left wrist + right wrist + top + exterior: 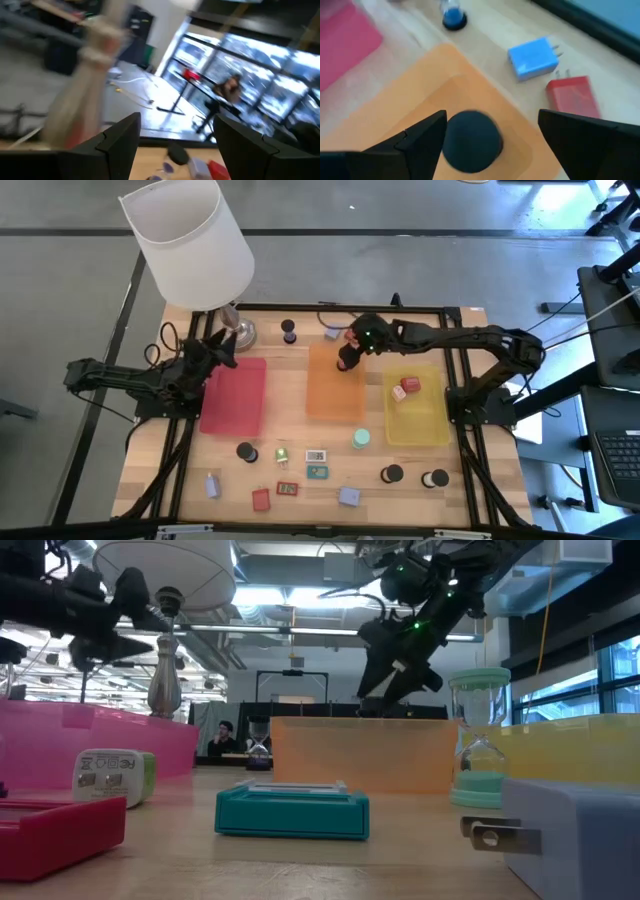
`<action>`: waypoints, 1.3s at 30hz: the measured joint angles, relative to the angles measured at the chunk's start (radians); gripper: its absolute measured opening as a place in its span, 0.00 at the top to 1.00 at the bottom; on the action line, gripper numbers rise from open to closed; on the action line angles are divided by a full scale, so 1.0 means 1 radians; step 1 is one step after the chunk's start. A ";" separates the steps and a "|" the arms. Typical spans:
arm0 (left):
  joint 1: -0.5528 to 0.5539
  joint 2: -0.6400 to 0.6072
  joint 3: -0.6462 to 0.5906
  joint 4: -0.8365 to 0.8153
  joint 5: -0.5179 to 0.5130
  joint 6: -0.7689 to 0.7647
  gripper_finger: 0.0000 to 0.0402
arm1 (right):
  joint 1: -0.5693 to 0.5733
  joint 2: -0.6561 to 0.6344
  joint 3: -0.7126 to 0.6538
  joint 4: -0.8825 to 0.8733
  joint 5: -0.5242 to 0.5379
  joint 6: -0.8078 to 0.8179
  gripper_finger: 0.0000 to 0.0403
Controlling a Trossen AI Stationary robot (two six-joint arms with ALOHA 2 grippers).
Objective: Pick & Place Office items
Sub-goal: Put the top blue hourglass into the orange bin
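Right claw [347,358] is over the back edge of the orange tray [335,395], fingers spread wide. In the right wrist view a black round item [471,141] sits between the open fingers [422,140] on the orange tray; can't tell if either finger touches it. Just past the claw, off the tray's back edge: a blue plug block [533,57] and a red plug block [571,96] side by side on the table [300,345], and farther out a small hourglass with blue sand [453,17].

Left claw [222,352] hangs above the back corner of the pink tray [234,395], right beside the lamp base [238,332]. Its fingers [117,142] are apart with nothing between them. Left wrist view is motion-blurred; the lamp stem [87,80] shows close by.

Yellow tray [416,412] sits on the far side of the orange tray from the left claw and holds a red block [410,385] and a small red-and-white piece [399,393].

The rest of the office items lie on the table in front of the trays, well clear of both claws: a teal round one [361,439], black round ones [246,451] [391,474] [436,478], a green-and-white rectangle [282,455], a white one [316,455], a teal one [318,472], a red block [261,499], and lavender blocks [212,485] [349,496].
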 joint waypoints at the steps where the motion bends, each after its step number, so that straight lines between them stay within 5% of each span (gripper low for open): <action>1: 0.000 0.002 0.009 0.002 0.027 0.045 0.39 | -0.007 -0.013 0.000 0.000 0.000 0.000 0.21; 11: 0.000 0.159 0.141 0.001 0.117 0.405 0.39 | -0.069 -0.135 0.000 0.001 0.003 -0.041 0.20; 27: 0.021 0.717 0.354 -0.003 0.148 0.258 0.32 | -0.102 -0.156 0.000 0.001 0.001 -0.076 0.20; 34: 0.120 0.872 0.428 -0.003 0.295 0.095 0.22 | -0.102 -0.156 0.000 -0.013 -0.001 -0.090 0.20; 39: 0.179 0.955 0.457 -0.003 0.265 0.036 0.18 | -0.102 -0.156 0.000 -0.036 0.000 -0.124 0.20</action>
